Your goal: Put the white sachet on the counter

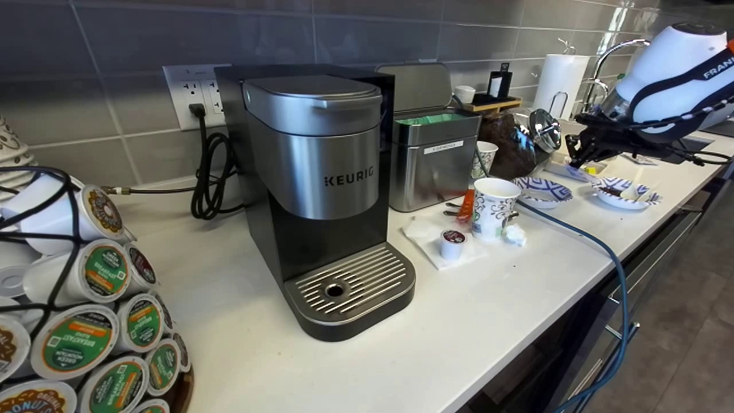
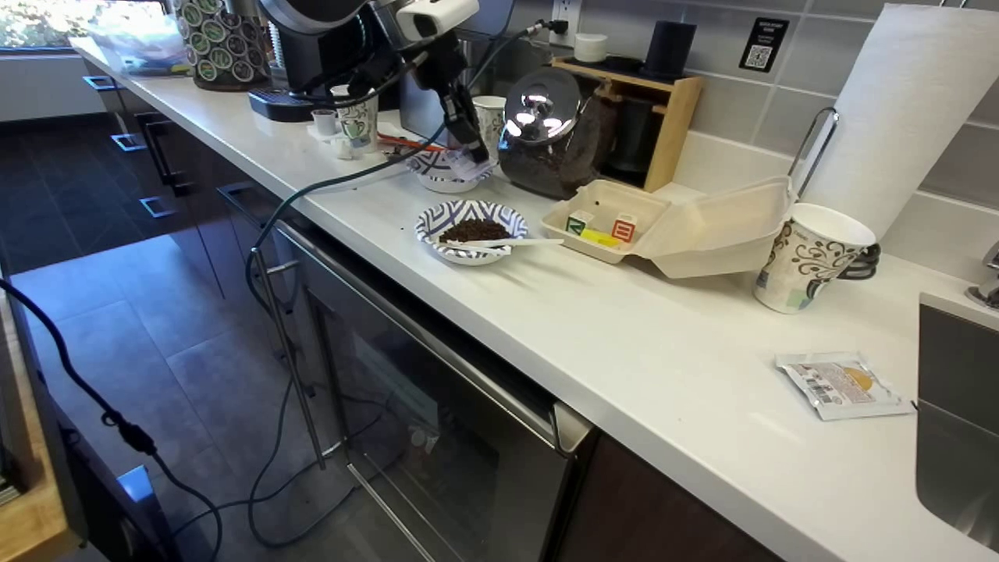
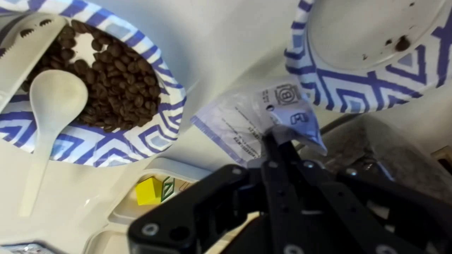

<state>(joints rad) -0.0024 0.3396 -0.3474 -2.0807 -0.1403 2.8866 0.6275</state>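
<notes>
Coffee beans, a spoon and a knife rest in one blue-patterned bowl; a second bowl holds brown specks. Between them in the wrist view, the gripper pinches the white sachet above the counter (whether it touches the second bowl's rim, I cannot tell). A takeout box and jar sit close by; another packet lies beside the sink. KEURIG marks the coffee machine; some pods read BREAKFAST BLEND; the sachet shows a circled B.
</notes>
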